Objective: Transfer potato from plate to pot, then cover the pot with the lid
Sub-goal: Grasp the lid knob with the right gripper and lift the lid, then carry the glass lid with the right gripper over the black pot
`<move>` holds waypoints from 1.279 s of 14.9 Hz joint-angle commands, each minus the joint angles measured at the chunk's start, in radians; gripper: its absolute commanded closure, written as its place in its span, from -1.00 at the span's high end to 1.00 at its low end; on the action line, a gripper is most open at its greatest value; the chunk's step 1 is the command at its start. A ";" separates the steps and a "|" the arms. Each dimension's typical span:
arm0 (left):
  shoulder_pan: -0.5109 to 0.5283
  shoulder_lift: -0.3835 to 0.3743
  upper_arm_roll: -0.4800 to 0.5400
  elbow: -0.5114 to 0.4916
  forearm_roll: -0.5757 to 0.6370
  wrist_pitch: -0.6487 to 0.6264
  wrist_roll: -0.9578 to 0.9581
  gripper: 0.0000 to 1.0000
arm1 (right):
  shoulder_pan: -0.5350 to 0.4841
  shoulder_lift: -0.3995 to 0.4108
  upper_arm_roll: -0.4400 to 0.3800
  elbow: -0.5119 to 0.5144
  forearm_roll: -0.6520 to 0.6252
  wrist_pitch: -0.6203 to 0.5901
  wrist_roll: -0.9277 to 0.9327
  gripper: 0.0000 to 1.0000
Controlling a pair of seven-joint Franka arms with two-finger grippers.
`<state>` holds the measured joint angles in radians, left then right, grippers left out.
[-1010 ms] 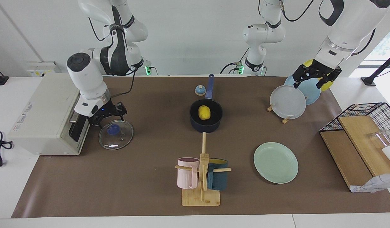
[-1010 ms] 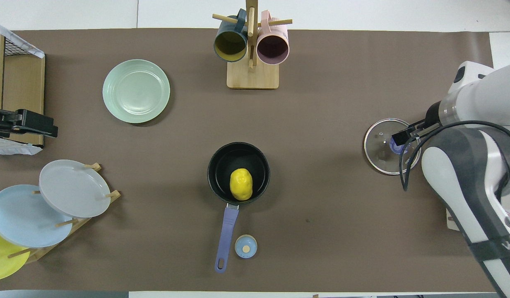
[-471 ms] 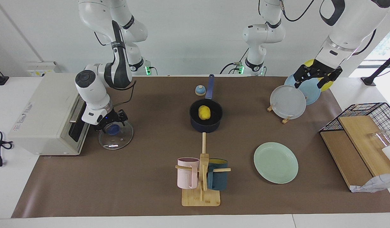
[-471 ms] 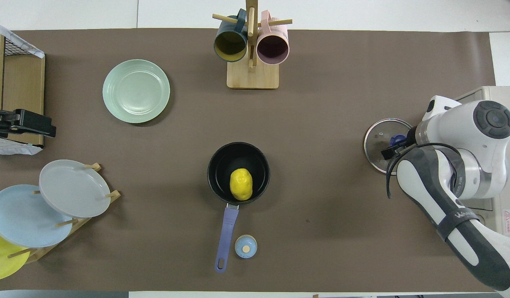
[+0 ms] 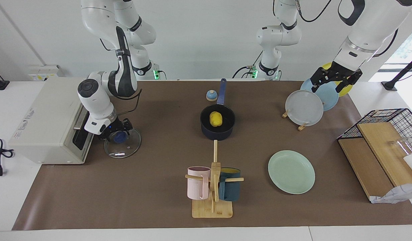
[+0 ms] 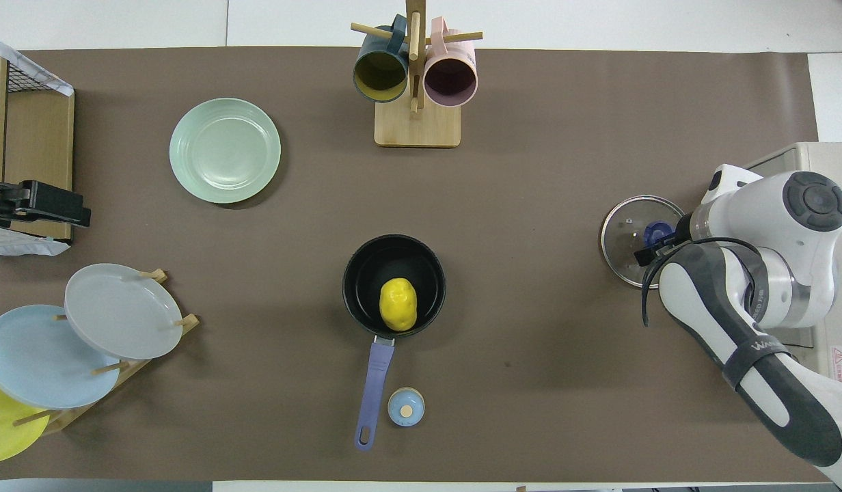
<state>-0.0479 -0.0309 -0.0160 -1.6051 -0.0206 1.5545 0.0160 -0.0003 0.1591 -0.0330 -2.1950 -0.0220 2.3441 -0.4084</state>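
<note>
The yellow potato (image 5: 216, 118) (image 6: 398, 304) lies inside the dark navy pot (image 5: 206, 130) (image 6: 361, 268), whose blue handle points toward the robots. The mint-green plate (image 5: 291, 171) (image 6: 225, 150) is bare, farther from the robots toward the left arm's end. The glass lid (image 5: 124, 149) (image 6: 625, 232) lies flat on the mat toward the right arm's end. My right gripper (image 5: 117, 134) (image 6: 657, 240) is down on it, open, its fingers on either side of the blue knob (image 5: 119, 137). My left gripper (image 5: 329, 86) (image 6: 38, 206) waits open in the air over the plate rack.
A white appliance (image 5: 45, 124) stands right beside the lid and the right arm. A mug stand (image 5: 212, 187) with two mugs is farther out than the pot. A small bell (image 5: 211, 95) sits by the pot handle. Plate rack (image 5: 304, 107) and wire basket (image 5: 390, 124) fill the left arm's end.
The right arm has swung in and lowered its gripper from beside the lid down around the blue knob. The left gripper has stayed still. Potato, pot and lid have stayed put.
</note>
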 commanded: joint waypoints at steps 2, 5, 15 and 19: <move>-0.006 -0.026 0.007 -0.024 0.018 -0.007 -0.007 1.00 | 0.017 0.004 0.007 0.026 0.013 -0.006 0.017 0.79; -0.004 -0.027 0.008 -0.024 0.018 -0.005 -0.011 1.00 | 0.016 0.008 0.007 0.029 0.013 0.001 0.002 0.78; -0.004 -0.027 0.007 -0.024 0.018 -0.002 -0.011 1.00 | 0.017 0.020 0.010 0.139 0.014 -0.173 -0.020 -1.00; -0.004 -0.027 0.007 -0.024 0.018 -0.005 -0.011 1.00 | 0.107 0.020 0.012 0.257 0.062 -0.306 0.037 -1.00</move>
<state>-0.0473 -0.0317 -0.0132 -1.6051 -0.0203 1.5545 0.0159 0.0549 0.1702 -0.0257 -2.0329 0.0105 2.1348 -0.4066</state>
